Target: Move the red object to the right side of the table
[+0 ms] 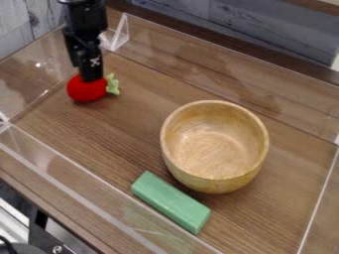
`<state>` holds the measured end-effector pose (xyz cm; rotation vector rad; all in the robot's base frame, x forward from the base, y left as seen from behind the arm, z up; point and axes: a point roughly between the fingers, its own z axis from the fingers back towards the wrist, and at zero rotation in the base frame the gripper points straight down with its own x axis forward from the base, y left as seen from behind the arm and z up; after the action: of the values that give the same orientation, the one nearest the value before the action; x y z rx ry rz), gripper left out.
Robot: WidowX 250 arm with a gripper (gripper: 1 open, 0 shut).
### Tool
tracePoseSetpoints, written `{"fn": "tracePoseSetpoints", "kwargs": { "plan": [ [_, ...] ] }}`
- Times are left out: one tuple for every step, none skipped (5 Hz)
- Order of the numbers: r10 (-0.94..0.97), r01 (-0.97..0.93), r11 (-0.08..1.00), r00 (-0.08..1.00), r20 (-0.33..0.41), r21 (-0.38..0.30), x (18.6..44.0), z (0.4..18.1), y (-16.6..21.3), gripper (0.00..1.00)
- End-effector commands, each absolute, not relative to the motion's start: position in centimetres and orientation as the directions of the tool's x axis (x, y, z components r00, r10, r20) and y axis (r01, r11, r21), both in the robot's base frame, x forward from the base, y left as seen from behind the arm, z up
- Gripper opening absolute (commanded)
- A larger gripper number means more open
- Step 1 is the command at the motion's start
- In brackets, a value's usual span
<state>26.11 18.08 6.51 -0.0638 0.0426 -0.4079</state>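
The red object (86, 89), a small round red ball with a green leafy tip on its right, lies at the left of the brown wood-grain table (126, 134). My black gripper (89, 74) points down directly over it, its fingertips just at the ball's top. The jaws stand open and hold nothing. Whether the fingertips touch the ball I cannot tell.
A wooden bowl (215, 145) stands right of centre. A flat green rectangular block (169, 200) lies near the front edge. Low clear acrylic walls (27, 45) ring the tabletop, and a small clear bracket (117, 35) stands at the back left.
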Motion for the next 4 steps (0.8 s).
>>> {"fn": "tracePoseSetpoints", "kwargs": {
  "plan": [
    [-0.386,0.386,0.922,0.922,0.005,-0.022,26.17,7.82,20.38,1.0],
    [-0.375,0.375,0.927,0.927,0.007,-0.03,25.95,7.28,21.12,1.0],
    [-0.369,0.37,0.928,0.929,0.013,-0.038,26.44,7.25,20.72,1.0],
    [-0.366,0.367,0.929,0.93,0.018,-0.047,26.94,7.27,20.28,1.0]
  ]
}}
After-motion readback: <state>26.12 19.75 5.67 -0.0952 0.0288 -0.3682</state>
